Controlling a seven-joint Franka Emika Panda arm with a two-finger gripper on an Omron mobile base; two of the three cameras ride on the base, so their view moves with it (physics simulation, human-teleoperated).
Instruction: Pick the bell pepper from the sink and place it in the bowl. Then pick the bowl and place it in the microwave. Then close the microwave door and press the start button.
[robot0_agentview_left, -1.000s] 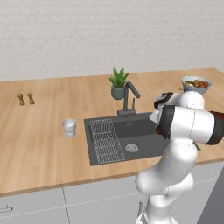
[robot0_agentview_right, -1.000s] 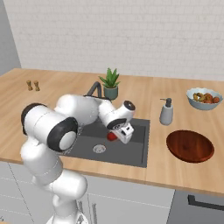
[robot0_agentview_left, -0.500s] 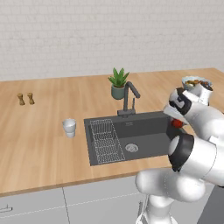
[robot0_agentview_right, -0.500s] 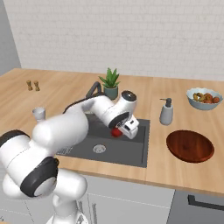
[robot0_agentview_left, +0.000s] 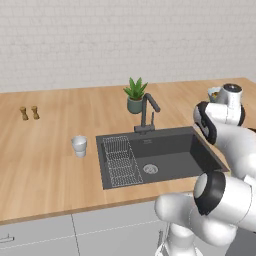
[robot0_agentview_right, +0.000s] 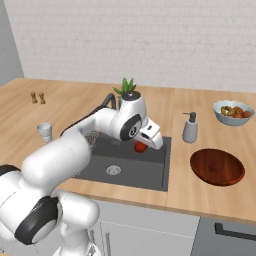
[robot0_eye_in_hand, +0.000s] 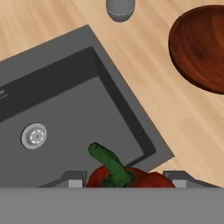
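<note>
My gripper (robot0_agentview_right: 146, 144) is shut on the red bell pepper (robot0_agentview_right: 139, 148), holding it over the right end of the dark sink (robot0_agentview_right: 125, 167). In the hand view the bell pepper (robot0_eye_in_hand: 131, 178) with its green stem sits between the fingertips (robot0_eye_in_hand: 73, 180), above the sink's (robot0_eye_in_hand: 57, 105) right corner. The red-brown bowl (robot0_agentview_right: 217, 166) rests on the counter to the right of the sink; the hand view has the bowl (robot0_eye_in_hand: 201, 48) at its upper right. The microwave and its door are out of view.
A grey soap dispenser (robot0_agentview_right: 190, 128) stands between sink and bowl. Behind it is a pale bowl of brown food (robot0_agentview_right: 232, 111). A faucet (robot0_agentview_left: 147, 112) and potted plant (robot0_agentview_left: 135, 95) stand behind the sink, a wire rack (robot0_agentview_left: 120, 160) inside it, a cup (robot0_agentview_left: 79, 146) to its left.
The arm has swung to the right and carried the bell pepper from the sink's middle toward its right edge, a little higher than before.
</note>
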